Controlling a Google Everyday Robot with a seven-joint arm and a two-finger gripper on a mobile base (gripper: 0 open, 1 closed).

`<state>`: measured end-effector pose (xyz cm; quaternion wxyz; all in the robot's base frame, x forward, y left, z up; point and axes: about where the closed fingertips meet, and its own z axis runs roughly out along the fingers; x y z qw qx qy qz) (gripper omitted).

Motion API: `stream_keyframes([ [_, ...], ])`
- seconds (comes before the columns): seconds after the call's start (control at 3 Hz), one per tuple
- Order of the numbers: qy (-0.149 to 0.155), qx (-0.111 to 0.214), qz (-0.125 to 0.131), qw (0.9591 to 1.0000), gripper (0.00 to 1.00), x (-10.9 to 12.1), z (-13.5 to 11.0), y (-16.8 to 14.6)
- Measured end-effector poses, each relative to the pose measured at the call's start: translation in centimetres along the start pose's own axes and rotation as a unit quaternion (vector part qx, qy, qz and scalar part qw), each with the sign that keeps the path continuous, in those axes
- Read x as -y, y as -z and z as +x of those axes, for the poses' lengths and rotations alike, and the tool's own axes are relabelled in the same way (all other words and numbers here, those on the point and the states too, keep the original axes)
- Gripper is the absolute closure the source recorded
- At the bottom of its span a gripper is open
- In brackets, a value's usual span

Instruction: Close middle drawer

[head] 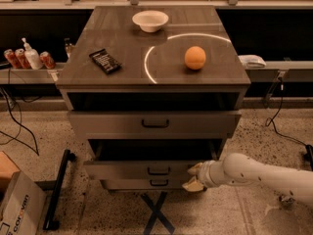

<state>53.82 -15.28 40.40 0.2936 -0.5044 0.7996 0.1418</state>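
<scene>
Nearest, low and right of the grey three-drawer cabinet [122, 38], the white robot arm [259, 173] reaches in from the right. Its two-finger gripper [193, 177] sits at the right end of the cabinet's middle drawer [132, 169], a wide grey box with a flat front and small dark handle [158, 171]. The gripper's pale tips stand apart, clasping nothing, touching or just short of the front. The drawer stands pulled out from the cabinet, its dark cavity showing above the front. It looks rigid, on slides and fairly light, so a flat push should serve. Pressing nearer the handle would be best, since an end push may skew it. Just below is the lowest narrow grey front [151, 183]; above, the wider grey drawer with a black handle [154, 123]. On the cabinet's top lie a black packet [105, 61], an orange [195, 58] and, farthest, a white bowl [150, 20].
</scene>
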Motion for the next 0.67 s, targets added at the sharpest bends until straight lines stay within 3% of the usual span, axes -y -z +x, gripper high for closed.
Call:
stream_keyframes([
  [0.33, 0.0, 0.0, -0.001, 1.0, 0.0, -0.12, -0.03, -0.13],
  [0.67, 0.0, 0.0, -0.001, 1.0, 0.0, -0.12, -0.03, -0.13],
])
